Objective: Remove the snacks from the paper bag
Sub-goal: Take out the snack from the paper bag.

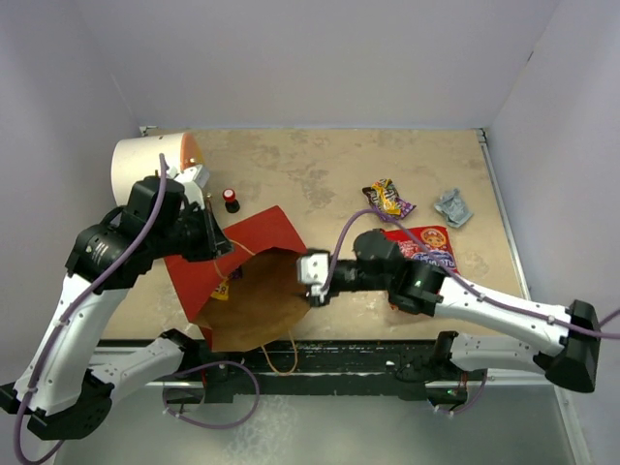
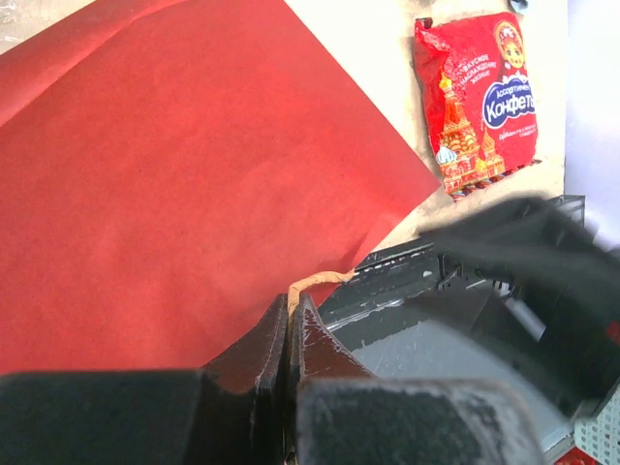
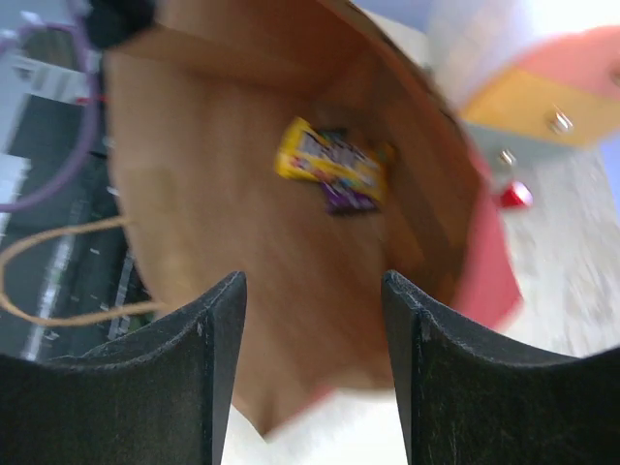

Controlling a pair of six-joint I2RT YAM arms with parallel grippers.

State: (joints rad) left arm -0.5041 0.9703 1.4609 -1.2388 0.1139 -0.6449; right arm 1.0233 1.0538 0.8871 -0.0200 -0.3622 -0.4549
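The paper bag point(image 1: 260, 232) hangs tilted from the left tool, with its mouth toward the right arm. The left tool point(image 2: 294, 315) is pinched tight on the bag's tan cord handle point(image 2: 320, 280), which shows at its tips. The right tool point(image 3: 315, 329) hangs at the mouth, fingers apart and empty. A yellow candy packet point(image 3: 334, 170) lies inside the bag. The red packet point(image 1: 426, 247), a second candy packet point(image 1: 387, 199) and a silvery wrapper point(image 1: 453, 206) lie on the tabletop beyond the bag.

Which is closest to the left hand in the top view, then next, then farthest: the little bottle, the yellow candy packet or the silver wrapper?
1. The bottle, just behind the left hand.
2. The candy packet, off to the right.
3. The silver wrapper, farther right still.
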